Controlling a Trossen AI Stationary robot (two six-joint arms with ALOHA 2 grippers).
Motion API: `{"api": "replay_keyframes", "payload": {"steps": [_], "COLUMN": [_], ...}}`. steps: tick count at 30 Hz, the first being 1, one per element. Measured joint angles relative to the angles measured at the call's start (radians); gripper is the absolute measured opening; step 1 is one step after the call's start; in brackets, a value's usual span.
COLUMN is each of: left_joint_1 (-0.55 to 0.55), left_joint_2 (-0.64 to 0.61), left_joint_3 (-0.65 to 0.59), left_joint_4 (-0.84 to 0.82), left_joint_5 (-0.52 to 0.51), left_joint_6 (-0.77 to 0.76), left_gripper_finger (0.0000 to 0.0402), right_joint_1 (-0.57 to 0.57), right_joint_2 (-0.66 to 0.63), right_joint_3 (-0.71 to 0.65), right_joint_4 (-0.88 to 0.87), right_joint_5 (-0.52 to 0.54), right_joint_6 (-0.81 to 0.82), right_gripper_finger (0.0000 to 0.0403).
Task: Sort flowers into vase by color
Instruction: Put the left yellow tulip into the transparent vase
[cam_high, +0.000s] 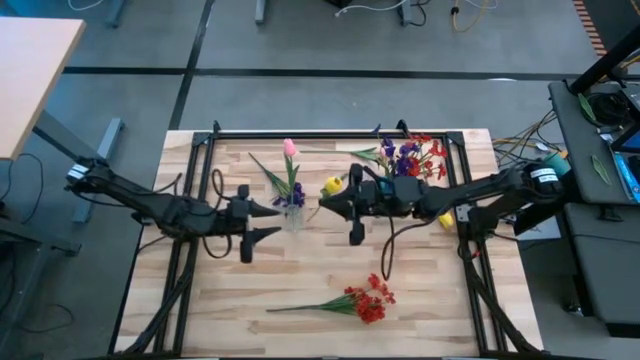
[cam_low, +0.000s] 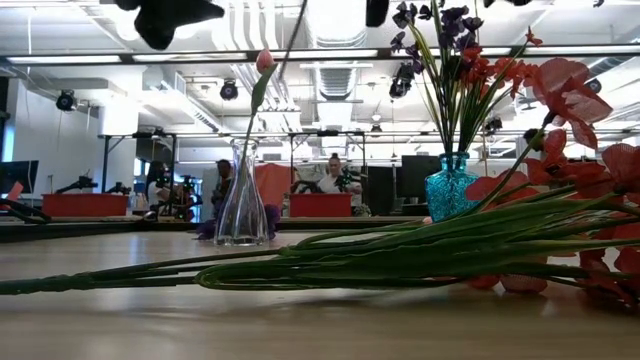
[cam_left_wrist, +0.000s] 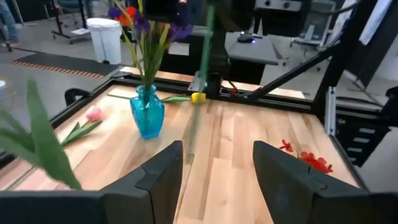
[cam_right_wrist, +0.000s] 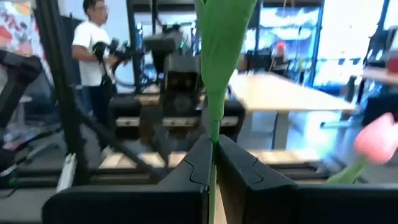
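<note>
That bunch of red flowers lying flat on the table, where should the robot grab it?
Probably by the bare green stem, from straight above. The red spray lies flat on the table, blossoms at one end, its thin stem stretching toward the left arm's side. The open left gripper is nearer.

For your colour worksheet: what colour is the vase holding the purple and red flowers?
Turquoise blue vase; the left wrist view shows it best.

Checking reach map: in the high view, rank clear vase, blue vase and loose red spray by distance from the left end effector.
1. Clear vase, just beyond the left end effector.
2. Red spray, lying on the table's near side.
3. Blue vase, far right, beyond the right arm.
</note>
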Motion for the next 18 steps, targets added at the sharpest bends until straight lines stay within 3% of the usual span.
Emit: {"api": "replay_keyframes", "payload": {"steps": [3, 8, 12, 18], "left_joint_1": [-0.010, -0.011, -0.011, -0.011], "left_joint_2": [-0.039, -0.066, -0.068, -0.068], "left_joint_3": [-0.011, -0.017, -0.012, -0.009], "left_joint_4": [-0.024, -0.113, -0.178, -0.190], "left_joint_5": [-0.001, -0.045, -0.103, -0.113], "left_joint_6": [-0.019, -0.032, -0.052, -0.058], "left_gripper_finger": [0.0180, 0.0180, 0.0180, 0.0180], "right_joint_1": [-0.027, -0.063, -0.071, -0.076], "right_joint_2": [0.053, 0.175, 0.235, 0.294], "right_joint_3": [0.020, 0.104, 0.184, 0.287], "right_joint_4": [0.074, 0.056, -0.031, -0.155], "right_joint_5": [-0.004, -0.003, -0.004, -0.004], "right_joint_6": [-0.021, -0.038, -0.053, -0.058], "right_gripper_finger": [0.0009, 0.0009, 0.0009, 0.0009]}}
